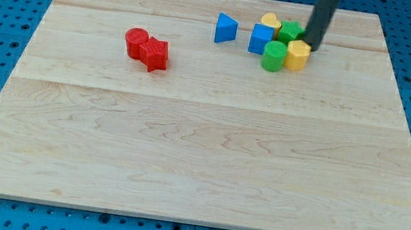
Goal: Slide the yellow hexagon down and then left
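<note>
Contact is set at the upper side of the yellow hexagon [298, 55], near the far right corner of the bench [183, 160], so that a push toward the near edge can be given first. No hand is fitted, so nothing is gripped. The rod is held nearly upright, my tip [312, 47] wedged between the hexagon and a green block [290, 32].

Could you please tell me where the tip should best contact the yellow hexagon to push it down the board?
There is nothing to grip with, so push instead. Set my tip against the yellow hexagon's upper face, coming from the view's top. It already stands just above that block, to its right. The green block touches the hexagon's left, so pushing down first probably frees it before going left.
</note>
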Controlling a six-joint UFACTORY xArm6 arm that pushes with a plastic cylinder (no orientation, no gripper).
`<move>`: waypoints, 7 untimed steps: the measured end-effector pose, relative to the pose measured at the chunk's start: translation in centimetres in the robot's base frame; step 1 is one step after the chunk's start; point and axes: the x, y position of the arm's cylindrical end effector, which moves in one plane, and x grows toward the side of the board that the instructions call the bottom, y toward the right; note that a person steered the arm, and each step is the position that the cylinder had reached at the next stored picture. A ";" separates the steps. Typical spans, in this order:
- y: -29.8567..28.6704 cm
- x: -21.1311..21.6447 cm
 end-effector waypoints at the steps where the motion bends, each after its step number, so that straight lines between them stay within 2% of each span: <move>1: -3.4 2.3; 4: -5.7 11.6; 6: -0.4 14.6; 7: 0.0 19.0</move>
